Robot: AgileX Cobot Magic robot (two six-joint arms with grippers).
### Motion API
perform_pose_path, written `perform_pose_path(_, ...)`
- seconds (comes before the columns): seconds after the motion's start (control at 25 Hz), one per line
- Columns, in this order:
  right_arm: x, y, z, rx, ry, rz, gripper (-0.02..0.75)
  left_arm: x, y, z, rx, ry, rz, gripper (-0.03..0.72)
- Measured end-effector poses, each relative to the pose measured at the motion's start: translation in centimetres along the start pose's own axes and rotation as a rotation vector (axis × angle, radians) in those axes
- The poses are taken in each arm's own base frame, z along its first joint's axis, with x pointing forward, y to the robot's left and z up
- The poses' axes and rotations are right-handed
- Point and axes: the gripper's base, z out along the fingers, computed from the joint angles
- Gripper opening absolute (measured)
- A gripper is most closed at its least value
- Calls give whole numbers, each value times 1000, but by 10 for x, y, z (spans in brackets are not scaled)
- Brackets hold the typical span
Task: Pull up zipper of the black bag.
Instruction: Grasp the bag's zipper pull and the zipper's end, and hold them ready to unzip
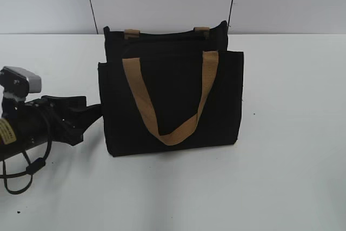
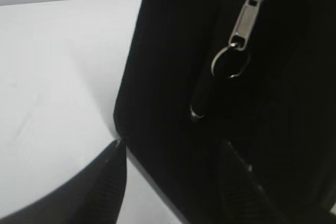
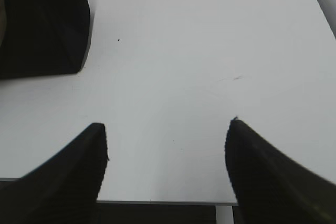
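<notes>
The black bag (image 1: 173, 101) stands upright mid-table with a tan strap (image 1: 172, 133) hanging down its front. The zipper (image 2: 247, 19), a silvery slider with a long pull tab and a ring, lies on the bag's left end panel (image 2: 168, 77), high in the left wrist view. My left gripper (image 2: 173, 150) is open at the bag's left end (image 1: 92, 112), below the pull tab. One finger is over the table and the other against the black fabric. My right gripper (image 3: 167, 129) is open and empty over bare table, with a corner of the bag (image 3: 42, 24) at the upper left.
The white table (image 1: 281, 177) carries the bag. Its front edge (image 3: 157, 201) shows just under the right gripper. A grey wall with two dark cables (image 1: 91, 4) stands behind. The left arm's cable (image 1: 21, 179) loops on the table at the far left.
</notes>
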Motion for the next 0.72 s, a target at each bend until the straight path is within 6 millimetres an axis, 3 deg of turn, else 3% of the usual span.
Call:
perform_pose_path(0.32, 0, 0, 0, 0, 0, 0, 538, 7, 0, 23, 131, -5, 50, 435)
perform_pose_path(0.72, 0, 0, 0, 0, 0, 0, 538, 4, 8, 47, 163, -42, 86, 426)
